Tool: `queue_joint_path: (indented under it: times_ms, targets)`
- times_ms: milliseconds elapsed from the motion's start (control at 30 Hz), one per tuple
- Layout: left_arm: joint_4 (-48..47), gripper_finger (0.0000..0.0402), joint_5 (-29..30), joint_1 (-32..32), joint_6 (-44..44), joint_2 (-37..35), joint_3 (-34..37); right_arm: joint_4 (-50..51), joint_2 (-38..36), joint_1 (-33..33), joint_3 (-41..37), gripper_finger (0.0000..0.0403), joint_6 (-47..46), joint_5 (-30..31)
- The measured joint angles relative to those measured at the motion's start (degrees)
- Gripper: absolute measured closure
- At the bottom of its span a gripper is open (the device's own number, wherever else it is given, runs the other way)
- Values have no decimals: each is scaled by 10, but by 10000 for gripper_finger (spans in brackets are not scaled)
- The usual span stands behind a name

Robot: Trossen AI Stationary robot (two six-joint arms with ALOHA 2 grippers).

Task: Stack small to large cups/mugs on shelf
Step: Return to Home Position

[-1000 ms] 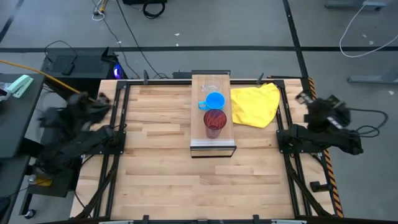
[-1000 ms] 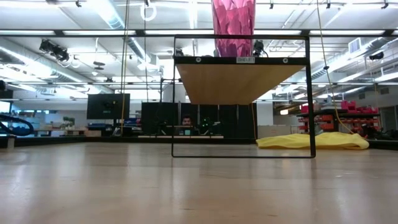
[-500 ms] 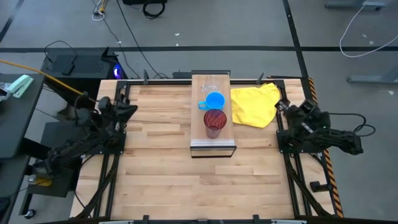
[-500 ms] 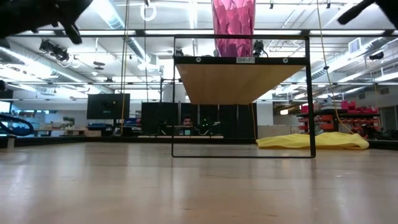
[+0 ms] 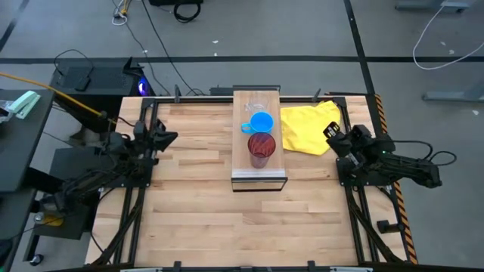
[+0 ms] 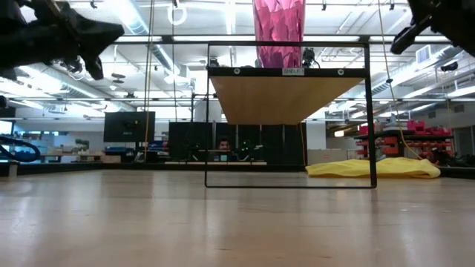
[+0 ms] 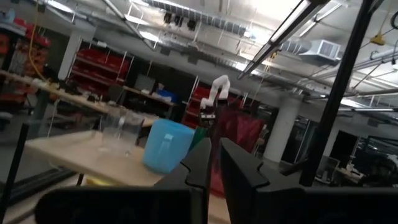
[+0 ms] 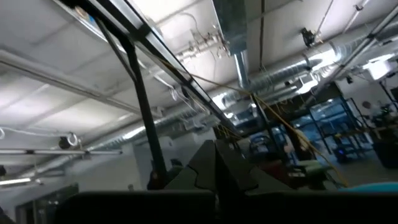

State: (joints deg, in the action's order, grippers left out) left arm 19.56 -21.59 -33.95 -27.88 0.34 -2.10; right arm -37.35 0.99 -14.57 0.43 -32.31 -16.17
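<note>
- Shelf (image 5: 243, 172) sits mid-table, one end at the far edge, its dark-framed end toward the table centre
- All three cups stand upright in a row on the shelf
- Clear cup (image 5: 255, 106) is at the far-edge end
- Blue mug (image 5: 262, 122) is in the middle, handle pointing to the table's left edge
- Red tumbler (image 5: 261, 149) is nearest the framed end, just beside the mug; cannot tell if they touch
- Yellow cloth (image 5: 310, 127) lies on the table right of the shelf, near the far right corner
- Left gripper (image 5: 162, 137) is in the air over the left edge, well apart from the shelf, pointing at it; fingers (image 7: 200, 165) nearly together with a thin slit, holding nothing
- Left wrist view shows the clear cup (image 7: 118, 130), mug (image 7: 166, 144) and tumbler (image 7: 239, 134) lined up
- Right gripper (image 5: 333, 134) is in the air at the right edge near the cloth; fingers (image 8: 231, 167) pressed together, empty
</note>
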Motion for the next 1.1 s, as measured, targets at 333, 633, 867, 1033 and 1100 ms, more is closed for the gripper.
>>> queue_joint_path:
  times_ms: [333,633,867,1033,1100]
  targets:
    - [-27,371,6,0,8,0,16,95,0,0,0,395,107,0]
    - [-123,362,6,0,63,0,16,284,0,0,0,395,201,1]
    - [-152,366,7,0,119,0,16,336,9,0,1,395,255,9]
    - [-147,372,6,0,120,0,16,336,11,0,1,395,231,11]
    - [-146,371,6,0,120,0,16,336,11,0,1,395,211,11]
